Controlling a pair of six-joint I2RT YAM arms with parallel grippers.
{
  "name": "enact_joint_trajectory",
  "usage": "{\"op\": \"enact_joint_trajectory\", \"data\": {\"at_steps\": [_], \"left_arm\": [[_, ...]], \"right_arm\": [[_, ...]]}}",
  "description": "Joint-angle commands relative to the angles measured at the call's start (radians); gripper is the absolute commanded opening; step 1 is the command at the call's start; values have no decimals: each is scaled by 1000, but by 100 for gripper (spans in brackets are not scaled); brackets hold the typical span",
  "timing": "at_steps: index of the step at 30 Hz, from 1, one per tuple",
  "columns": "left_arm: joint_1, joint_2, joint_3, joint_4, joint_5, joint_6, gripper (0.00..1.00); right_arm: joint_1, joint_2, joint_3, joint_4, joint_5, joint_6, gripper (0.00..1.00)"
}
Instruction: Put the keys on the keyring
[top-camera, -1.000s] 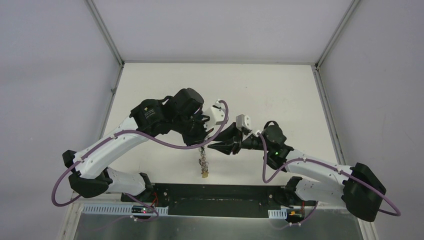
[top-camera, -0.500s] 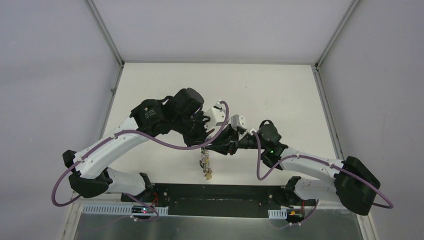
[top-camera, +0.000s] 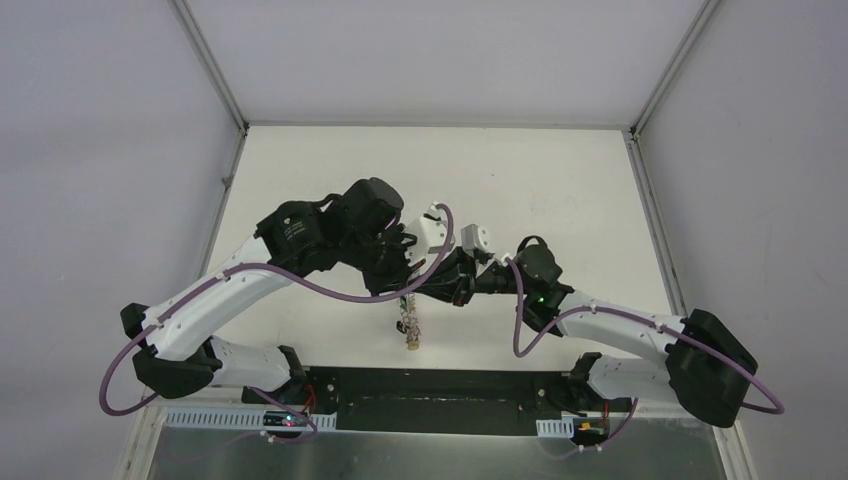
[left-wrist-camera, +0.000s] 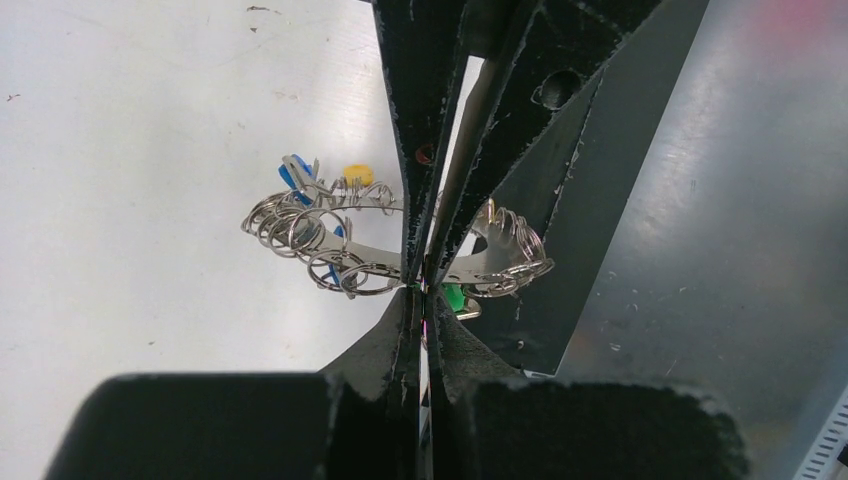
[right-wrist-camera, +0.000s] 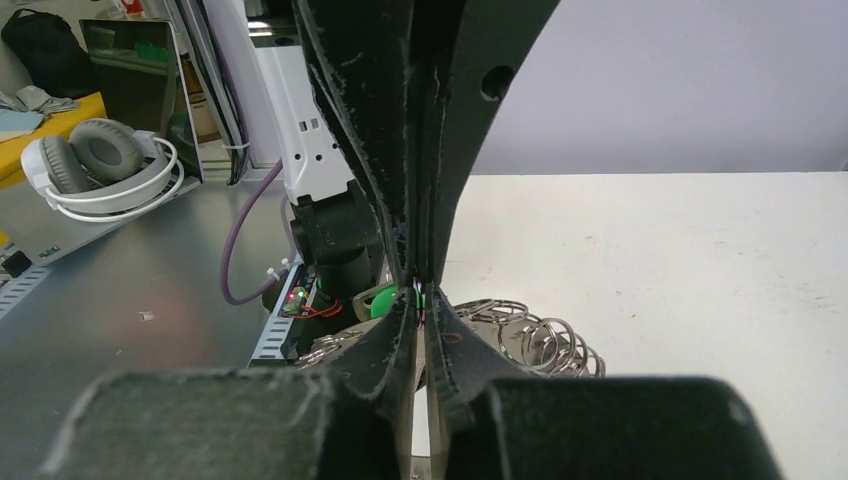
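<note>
The keyring (left-wrist-camera: 340, 262), a silvery band strung with many small rings, hangs in the air between both grippers. My left gripper (left-wrist-camera: 421, 291) is shut on its band. My right gripper (right-wrist-camera: 421, 297) comes in from the opposite side, tip to tip with the left one, and is shut on the same band. A blue tag (left-wrist-camera: 292, 172) of the keys shows behind the ring's left side, and a green tag (left-wrist-camera: 455, 297) sits just right of the pinch. In the top view the bunch (top-camera: 408, 325) dangles below the two grippers (top-camera: 412, 290).
A yellow tag (left-wrist-camera: 357, 174) hangs among the rings. The white table (top-camera: 560, 190) lies under the bunch. The black base plate (top-camera: 440, 385) and a metal shelf (top-camera: 430, 455) run along the near edge. Grey walls stand on both sides.
My right gripper has moved left to the keyring and closed its jaws on it. The left gripper has stayed shut, and the hanging bunch is still at about the same height.
</note>
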Motion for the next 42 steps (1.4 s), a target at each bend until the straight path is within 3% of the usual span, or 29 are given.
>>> {"op": "enact_joint_trajectory", "data": {"at_steps": [1, 12, 18, 23, 31, 33, 38, 42], "left_arm": [[-10, -41, 4, 76, 38, 22, 0], [-12, -66, -22, 104, 58, 35, 0], [-12, -81, -39, 123, 63, 41, 0], [-12, -83, -44, 129, 68, 36, 0], [-11, -107, -63, 155, 46, 32, 0], [-11, -125, -80, 182, 15, 13, 7], [-12, -218, -186, 330, -95, -69, 38], [-11, -315, -313, 447, -127, -99, 45]], "right_arm": [[6, 23, 55, 25, -23, 20, 7], [5, 31, 67, -11, -30, 15, 9], [5, 24, 64, -22, -18, 15, 25], [6, 17, 61, -31, -17, 4, 0], [4, -7, 44, -32, 2, 2, 0], [4, -18, 37, -32, 5, 1, 0], [3, -38, 26, -32, -1, 7, 0], [3, -52, 19, -32, 6, 9, 0]]}}
